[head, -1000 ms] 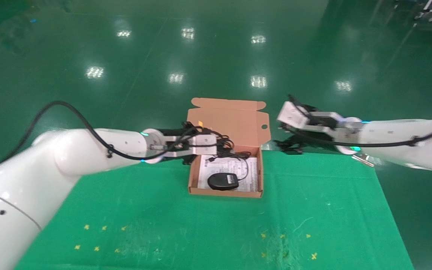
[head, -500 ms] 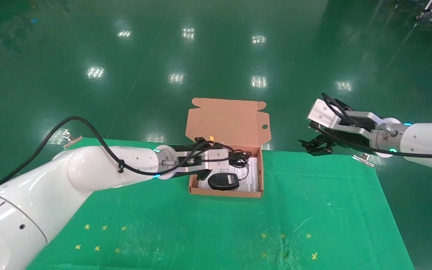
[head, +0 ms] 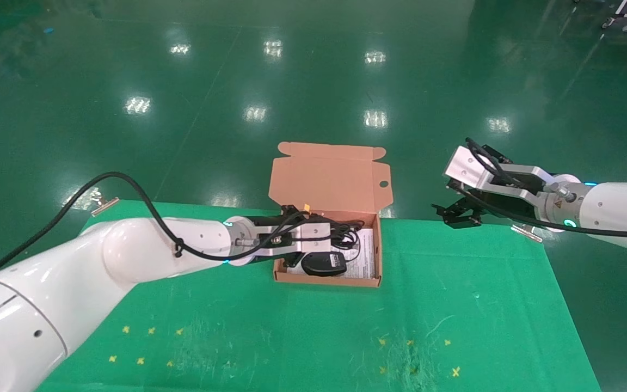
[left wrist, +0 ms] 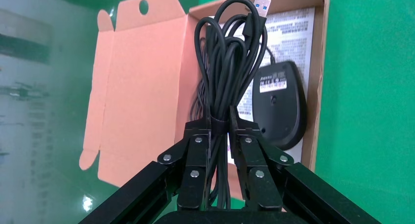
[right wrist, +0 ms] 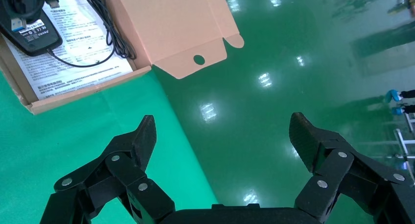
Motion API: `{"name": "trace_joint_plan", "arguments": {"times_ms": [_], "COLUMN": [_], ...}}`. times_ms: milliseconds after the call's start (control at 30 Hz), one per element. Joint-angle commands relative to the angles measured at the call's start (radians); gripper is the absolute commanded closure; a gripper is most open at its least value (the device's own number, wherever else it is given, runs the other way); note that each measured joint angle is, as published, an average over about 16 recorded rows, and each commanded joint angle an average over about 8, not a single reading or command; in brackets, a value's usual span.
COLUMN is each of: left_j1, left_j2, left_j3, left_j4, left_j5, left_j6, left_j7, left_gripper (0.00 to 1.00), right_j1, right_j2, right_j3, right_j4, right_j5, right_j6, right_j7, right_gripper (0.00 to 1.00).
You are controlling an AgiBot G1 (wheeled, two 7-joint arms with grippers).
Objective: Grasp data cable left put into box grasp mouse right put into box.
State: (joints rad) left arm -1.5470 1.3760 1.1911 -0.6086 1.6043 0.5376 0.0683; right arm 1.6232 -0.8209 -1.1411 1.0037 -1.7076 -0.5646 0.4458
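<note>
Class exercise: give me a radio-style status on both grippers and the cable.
Left gripper shut on data cable, over the box. Mouse already inside. Right gripper open, empty, off the table's far edge.

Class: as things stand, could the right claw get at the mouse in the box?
Probably not yet: the left claw, shut on the data cable, hangs right over the mouse in the box; the open right claw sits off the table's far edge.

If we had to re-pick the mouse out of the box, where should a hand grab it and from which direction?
Judgement: across the mouse's long sides at mid-body, coming straight down. It lies flat, underside label up, on the printed sheet in the box, so only the top is open. Its near end sits close to the front wall, and the left hand holds the data cable over the box.
</note>
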Motion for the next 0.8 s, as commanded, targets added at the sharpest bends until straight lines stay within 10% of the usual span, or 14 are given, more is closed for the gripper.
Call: {"name": "trace_joint_plan", "arguments": {"times_ms": [33, 800], "left_j1": [-0.001, -0.121], "left_j2": [0.0, -0.129], "left_j3": [0.003, -0.056], "left_j4": [0.003, -0.069], "left_j5": [-0.001, -0.009], "left_j6": [-0.002, -0.034], "left_j7": [-0.001, -0.01], "left_gripper": [0.0, 0.0], "right_j1": [0.0, 0.094], "right_j2": [0.0, 0.001], "right_j3": [0.0, 0.014], "right_j4": [0.001, 0.017], "right_j5": [-0.001, -0.051], "right_j6": [0.0, -0.004], "right_j7": [0.001, -0.035], "right_gripper": [0.0, 0.0]}}
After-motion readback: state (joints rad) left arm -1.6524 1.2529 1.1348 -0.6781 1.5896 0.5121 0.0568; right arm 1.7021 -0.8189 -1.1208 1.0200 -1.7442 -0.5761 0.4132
